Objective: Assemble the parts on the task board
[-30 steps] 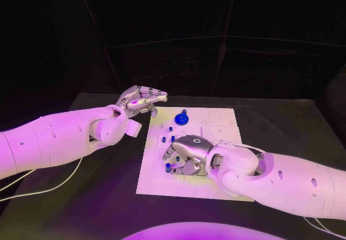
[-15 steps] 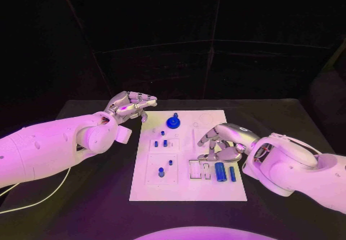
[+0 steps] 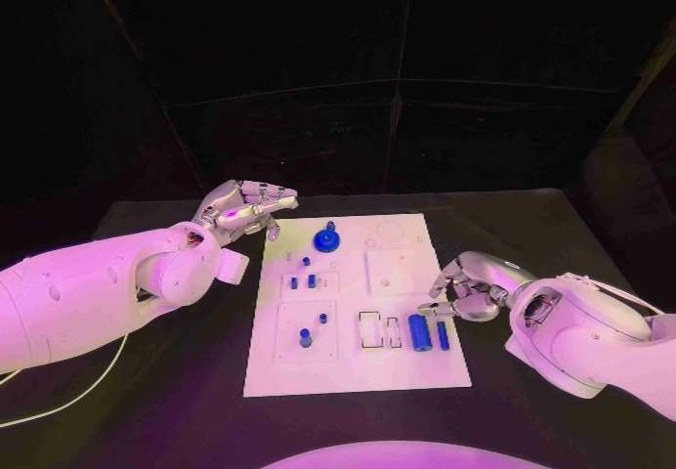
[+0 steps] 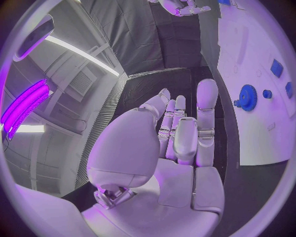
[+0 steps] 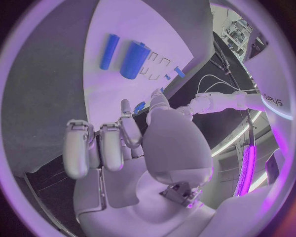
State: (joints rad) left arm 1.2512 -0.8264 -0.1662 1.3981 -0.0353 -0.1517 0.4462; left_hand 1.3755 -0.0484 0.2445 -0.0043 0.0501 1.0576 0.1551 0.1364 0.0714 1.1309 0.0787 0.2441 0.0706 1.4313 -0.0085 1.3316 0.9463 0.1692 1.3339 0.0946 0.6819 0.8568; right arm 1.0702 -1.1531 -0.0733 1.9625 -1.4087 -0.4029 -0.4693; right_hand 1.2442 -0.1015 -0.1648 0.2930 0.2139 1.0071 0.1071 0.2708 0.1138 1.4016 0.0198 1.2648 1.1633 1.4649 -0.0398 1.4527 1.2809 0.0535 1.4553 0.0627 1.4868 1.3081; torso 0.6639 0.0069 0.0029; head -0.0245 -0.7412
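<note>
Both blue cylinders lie lengthwise along task board; left robot hand, right robot hand curled, empty.

The left hand holds nothing, its fingers partly bent, one folded in toward the palm, above the dark tabletop. Past them lies the white task board, carrying a blue gear (toothed, with a hub) and small blue parts. The right hand shows far off.
</note>
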